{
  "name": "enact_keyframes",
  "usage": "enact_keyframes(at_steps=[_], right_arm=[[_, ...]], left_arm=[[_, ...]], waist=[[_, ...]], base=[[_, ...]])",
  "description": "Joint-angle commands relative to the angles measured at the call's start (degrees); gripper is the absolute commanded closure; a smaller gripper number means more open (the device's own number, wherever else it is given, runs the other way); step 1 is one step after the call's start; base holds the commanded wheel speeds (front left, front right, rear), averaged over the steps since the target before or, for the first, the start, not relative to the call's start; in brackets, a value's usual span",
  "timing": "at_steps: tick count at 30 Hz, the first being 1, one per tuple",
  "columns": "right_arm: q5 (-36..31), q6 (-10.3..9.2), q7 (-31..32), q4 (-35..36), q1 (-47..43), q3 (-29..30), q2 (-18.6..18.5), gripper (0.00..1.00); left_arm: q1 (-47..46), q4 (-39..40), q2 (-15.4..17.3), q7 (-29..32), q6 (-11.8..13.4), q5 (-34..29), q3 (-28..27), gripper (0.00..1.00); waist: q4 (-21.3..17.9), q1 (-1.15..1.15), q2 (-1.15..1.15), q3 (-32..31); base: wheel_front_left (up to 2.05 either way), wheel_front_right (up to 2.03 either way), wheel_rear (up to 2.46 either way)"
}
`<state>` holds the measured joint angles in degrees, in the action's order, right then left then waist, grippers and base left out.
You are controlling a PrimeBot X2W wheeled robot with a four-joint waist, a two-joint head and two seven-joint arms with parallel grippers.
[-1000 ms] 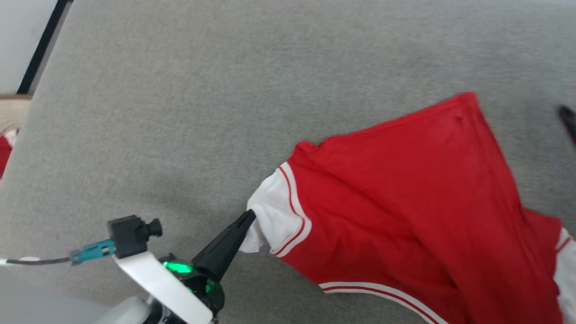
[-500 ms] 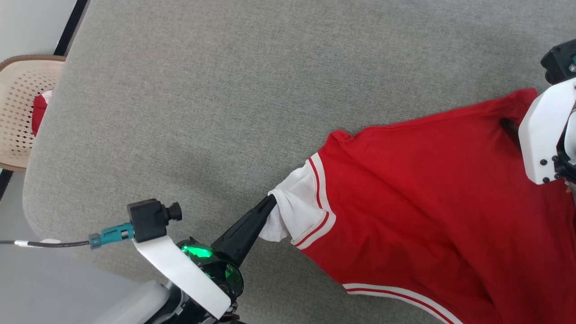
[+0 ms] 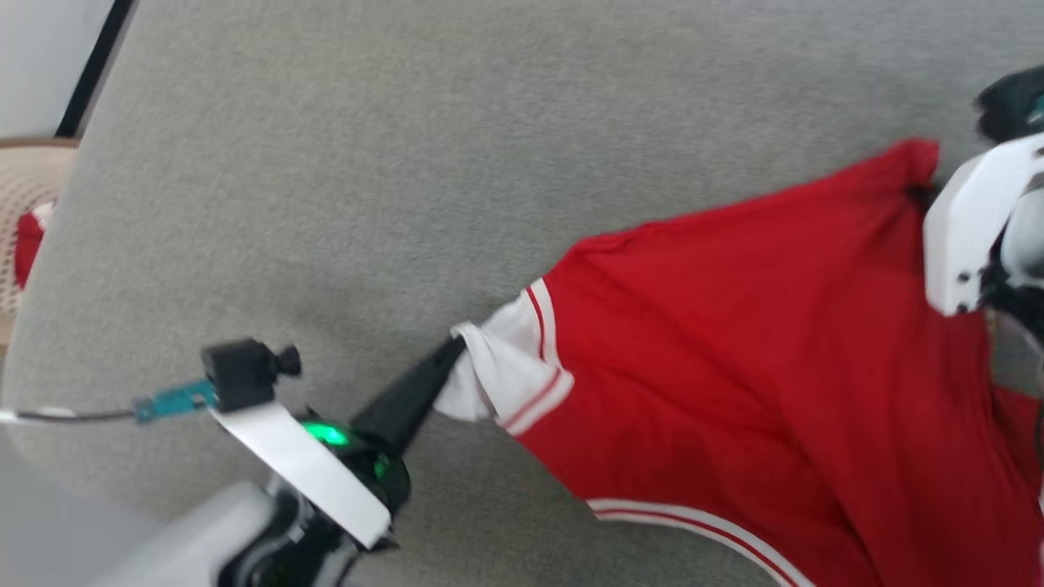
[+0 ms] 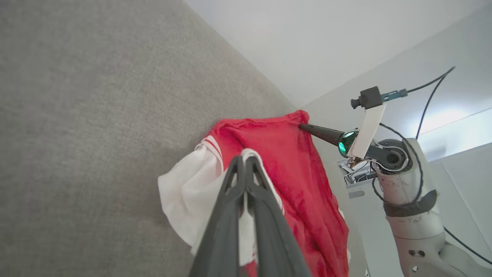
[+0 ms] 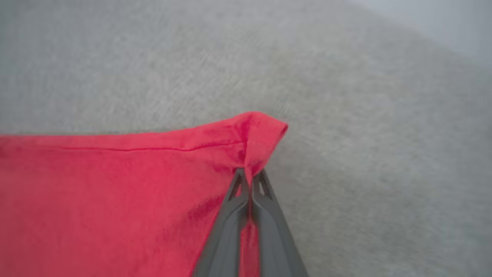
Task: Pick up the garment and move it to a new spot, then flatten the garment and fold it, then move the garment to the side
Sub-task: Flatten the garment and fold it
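Left tool appears in the head view as a pair of long, dark, tapered fingers pressed tightly together, pinching the crumpled white sleeve of the garment. The garment is a smooth red knit with red-and-white striped trim at the sleeve seam and along a lower edge. It is pulled into a broad, slanting sheet over the worktop, which is padded, has a rounded corner and is covered in coarse grey woven fabric. At the far red corner the right tool meets the cloth beneath its white bracket, blurred by motion. At the left edge a beige perforated basket holds a small red-and-white bundle, also blurred.

From the left wrist view, the left tool's fingers are closed with no gap, and a fold of soft white sleeve is trapped between them. The red body bunches in creases behind. Across the cloth the right tool's slim dark tips come to a point on the peaked red corner, with a green light glowing at the tool's base.

Through the right wrist view, the right tool's grey fingers are clamped shut on the garment's corner, which puckers into a small rolled peak above the tips. A stitched hem line runs along the taut red edge, with the grainy grey worktop beyond.
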<state>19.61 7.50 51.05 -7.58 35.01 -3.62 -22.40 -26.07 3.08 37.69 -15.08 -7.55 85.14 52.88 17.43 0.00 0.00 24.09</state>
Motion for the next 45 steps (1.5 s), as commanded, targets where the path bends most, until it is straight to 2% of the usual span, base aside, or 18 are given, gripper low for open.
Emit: enact_keyframes(at_steps=[1,8,12,17,19,25,30,32,34,38,43,45], right_arm=[[-0.34,-0.02,-1.98,-0.45,1.47,1.19,0.3,1.0],[-2.63,-0.02,-9.63,-4.09,8.71,9.65,3.65,1.0],[-6.18,-0.01,-13.94,-6.55,15.3,13.53,6.11,1.0],[-10.15,-0.03,-19.33,-9.41,24.13,17.28,8.73,1.0],[-10.79,-0.03,-20.41,-9.72,25.91,17.58,9.14,1.0],[-15.1,-0.22,-28.32,-11.66,36.47,21.62,11.2,1.0],[-18.05,-0.26,-34.74,-13.88,41.49,24.71,12.45,1.0],[-18.33,-0.27,-36.29,-15.17,41.34,25.09,12.32,1.0],[-17.87,-0.23,-36.58,-16.57,39.31,23.74,11.68,1.0],[-16.17,-0.16,-35.75,-17.85,33.55,21.05,9.57,1.0],[-10.65,-0.15,-34.44,-15.17,20.77,18.39,7.48,1.0],[-8.07,-0.14,-33.82,-12.76,14.68,18.2,6.92,1.0]], left_arm=[[-2.14,-0.27,0.59,-0.12,0.13,-0.13,-0.27,1.0],[-12.49,-5.79,4.0,2.21,0.13,3.06,-2.82,1.0],[-20.22,-9.69,5.94,5.22,0.13,6.29,-7.74,1.0],[-31.4,-16.96,6.32,9.1,0.14,9.45,-15.57,1.0],[-33.8,-18.54,6.57,9.71,0.14,8.92,-16.78,1.0],[-48.64,-27.48,7.56,10.29,0.19,3.53,-20.07,1.0],[-56.75,-28.47,7.26,7.19,0.21,2.33,-22.41,1.0],[-56.52,-26.92,6.12,6.56,0.21,4.05,-22.85,1.0],[-53.81,-24.55,6.37,8.43,0.2,3.34,-20.53,1.0],[-45.95,-18.69,5.92,9.46,0.15,6.75,-19.01,1.0],[-29.53,-10.14,4.73,7.82,0.14,9.84,-18.88,1.0],[-22.37,-7.53,4.96,6.39,0.14,7.83,-17.6,1.0]], waist=[[-1.47,0.0,0.0,-1.16],[-6.75,0.0,0.0,-1.42],[-9.92,0.0,0.0,0.34],[-12.71,0.0,0.0,2.38],[-13.21,0.0,0.0,2.82],[-15.79,0.0,0.0,4.42],[-16.33,0.0,0.0,3.95],[-16.01,0.0,0.0,3.59],[-15.49,0.0,0.0,3.25],[-14.49,0.0,0.0,2.17],[-13.49,0.0,0.0,0.15],[-13.02,0.0,0.0,-0.77]], base=[[0.0,0.0,0.0],[0.0,0.0,0.0],[0.0,0.0,0.0],[0.0,0.0,0.0],[0.0,0.0,0.0],[0.0,0.0,0.0],[0.0,0.0,0.0],[0.0,0.0,0.0],[0.0,0.0,0.0],[0.0,0.0,0.0],[0.0,0.0,0.0],[0.0,0.0,0.0]])
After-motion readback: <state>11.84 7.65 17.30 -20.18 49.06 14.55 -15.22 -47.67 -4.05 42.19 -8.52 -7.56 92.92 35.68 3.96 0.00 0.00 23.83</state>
